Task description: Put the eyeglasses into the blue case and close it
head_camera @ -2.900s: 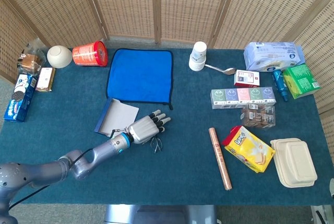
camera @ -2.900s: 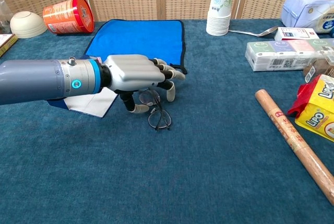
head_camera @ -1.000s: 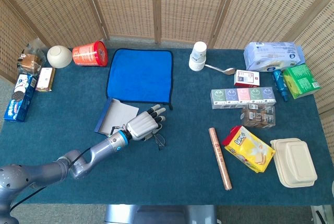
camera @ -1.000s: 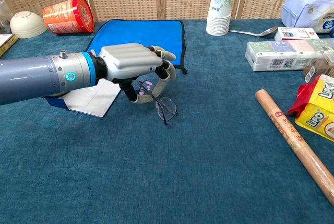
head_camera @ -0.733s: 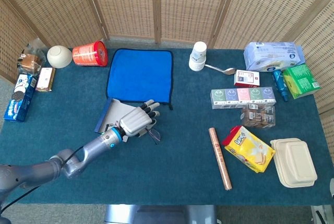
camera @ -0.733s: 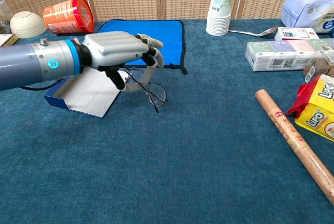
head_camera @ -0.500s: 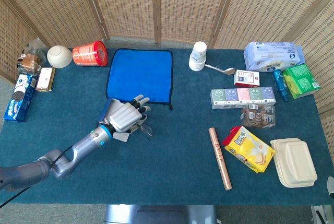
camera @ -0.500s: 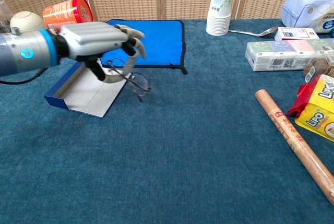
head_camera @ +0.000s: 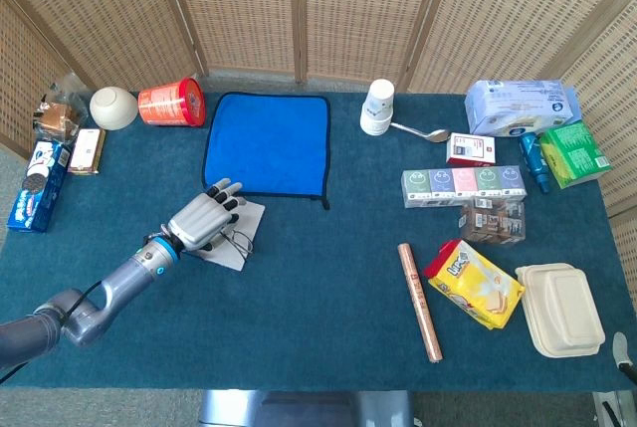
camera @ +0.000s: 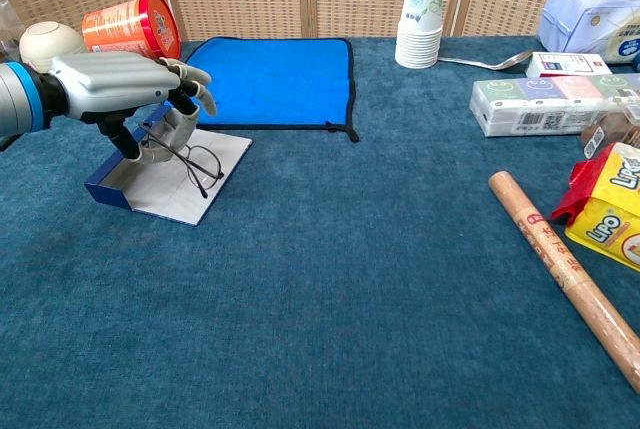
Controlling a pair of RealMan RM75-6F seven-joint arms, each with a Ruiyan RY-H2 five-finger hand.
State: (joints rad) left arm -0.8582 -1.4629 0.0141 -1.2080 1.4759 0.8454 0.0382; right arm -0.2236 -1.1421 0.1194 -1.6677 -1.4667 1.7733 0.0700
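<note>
Teal felt table [head_camera: 328,288], wicker screens [head_camera: 299,9] behind

Only the yellow snack bag [camera: 612,211] at the right edge of the chest view reads clearly: "Lipo". Other labels are too small.

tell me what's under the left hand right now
The eyeglasses, pinched in the left hand, hang over the open blue case and its pale lining. Whether the lenses touch the lining cannot be told; the case's far end is hidden behind the hand.
</note>
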